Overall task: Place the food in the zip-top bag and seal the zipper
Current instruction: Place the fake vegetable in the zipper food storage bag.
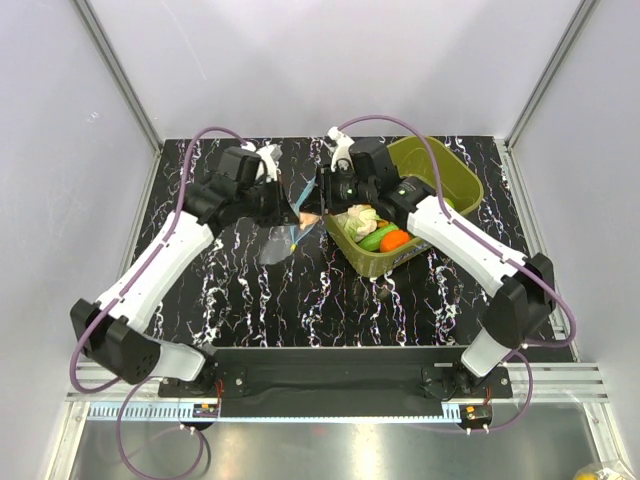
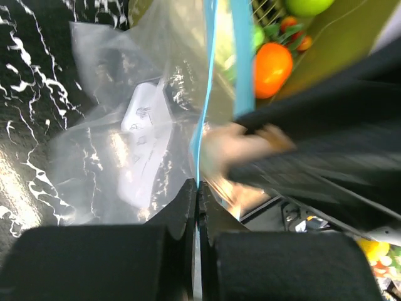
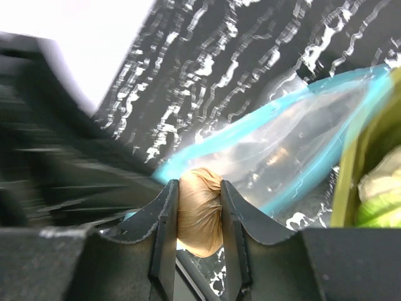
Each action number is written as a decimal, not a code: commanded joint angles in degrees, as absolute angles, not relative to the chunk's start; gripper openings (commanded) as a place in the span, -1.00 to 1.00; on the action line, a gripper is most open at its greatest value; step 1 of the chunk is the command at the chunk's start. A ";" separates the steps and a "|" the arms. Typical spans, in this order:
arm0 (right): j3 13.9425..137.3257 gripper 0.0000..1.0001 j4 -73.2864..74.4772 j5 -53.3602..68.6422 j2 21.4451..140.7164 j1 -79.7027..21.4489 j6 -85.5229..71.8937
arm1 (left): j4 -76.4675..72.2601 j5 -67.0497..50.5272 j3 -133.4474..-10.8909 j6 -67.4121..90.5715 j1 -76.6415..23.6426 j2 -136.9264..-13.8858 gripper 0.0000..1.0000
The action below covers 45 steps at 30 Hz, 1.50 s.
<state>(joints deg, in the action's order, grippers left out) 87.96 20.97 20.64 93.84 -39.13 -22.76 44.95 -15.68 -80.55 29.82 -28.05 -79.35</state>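
Note:
The clear zip-top bag (image 1: pixel 280 238) hangs above the black marbled table left of the olive tub. My left gripper (image 1: pixel 292 207) is shut on the bag's light-blue zipper strip (image 2: pixel 203 119) and holds the mouth up. My right gripper (image 1: pixel 318 208) is shut on the beige garlic bulb (image 3: pixel 199 210) right at the open bag mouth (image 3: pixel 276 150). In the tub sit the white cauliflower (image 1: pixel 362 218), green cucumber (image 1: pixel 377 235) and orange fruit (image 1: pixel 395 240). The left wrist view shows the orange fruit (image 2: pixel 272 68) and a green apple (image 2: pixel 307 6).
The olive-green tub (image 1: pixel 450 170) stands at the back right, touching the bag's mouth side. Grey walls with metal posts close in the table on three sides. A small dark piece (image 1: pixel 384 294) lies in front of the tub.

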 commanded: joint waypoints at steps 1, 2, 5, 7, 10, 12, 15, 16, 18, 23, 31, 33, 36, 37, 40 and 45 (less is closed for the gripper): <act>90.00 -0.43 23.28 16.97 95.36 -39.81 -22.94 | 42.63 -19.77 -83.76 30.76 -25.93 -75.33 -1.00; 90.17 -0.43 23.64 16.88 96.23 -39.81 -22.94 | 41.76 -21.17 -83.67 31.11 -25.49 -75.06 -1.00; 91.14 -0.41 24.26 16.44 97.99 -39.81 -23.38 | 37.12 -27.67 -81.57 32.43 -23.21 -74.27 -1.00; 92.28 -0.41 25.31 15.74 98.78 -39.82 -23.20 | 34.29 -33.01 -80.34 34.27 -22.85 -74.00 -1.00; 96.32 -0.32 26.98 14.77 100.63 -39.81 -22.94 | 29.19 -38.56 -77.62 37.51 -22.24 -74.00 -1.00; 99.57 -0.10 27.59 14.68 102.04 -39.73 -23.73 | 25.32 -40.16 -75.77 39.89 -21.89 -73.74 -1.00; 103.00 0.51 29.00 14.15 103.09 -39.81 -23.82 | 23.99 -42.01 -75.06 41.74 -20.48 -74.26 -1.00; 103.36 0.60 29.18 13.19 102.83 -39.81 -23.82 | 24.43 -42.27 -75.06 42.01 -19.96 -74.62 -1.00; 103.36 0.73 29.79 10.03 101.34 -39.73 -22.51 | 24.78 -42.54 -74.88 42.36 -18.20 -74.88 -1.00; 105.11 0.71 32.78 7.38 98.01 -38.24 -21.79 | 27.06 -41.58 -74.35 40.44 -15.47 -74.79 -1.00; 99.78 0.68 37.79 9.91 93.87 -23.59 -26.90 | 34.27 -36.21 -75.32 30.59 -15.21 -74.97 -1.00; 98.18 0.76 38.32 13.34 94.57 -20.41 -26.46 | 34.37 -36.39 -74.89 28.93 -15.21 -75.23 -1.00; 97.56 0.78 40.77 22.48 98.60 -12.85 -25.75 | 33.57 -36.39 -74.53 28.13 -15.29 -75.67 -1.00; 97.04 0.76 40.78 26.24 100.53 -11.53 -25.66 | 33.57 -36.39 -74.71 28.13 -15.21 -75.85 -1.00; 97.12 0.74 41.04 27.50 103.87 -8.18 -25.23 | 33.92 -36.83 -75.84 26.64 -15.21 -76.20 -1.00; 99.14 0.74 43.41 27.60 110.38 -7.12 -26.80 | 37.26 -33.84 -78.92 22.77 -14.77 -77.86 -1.00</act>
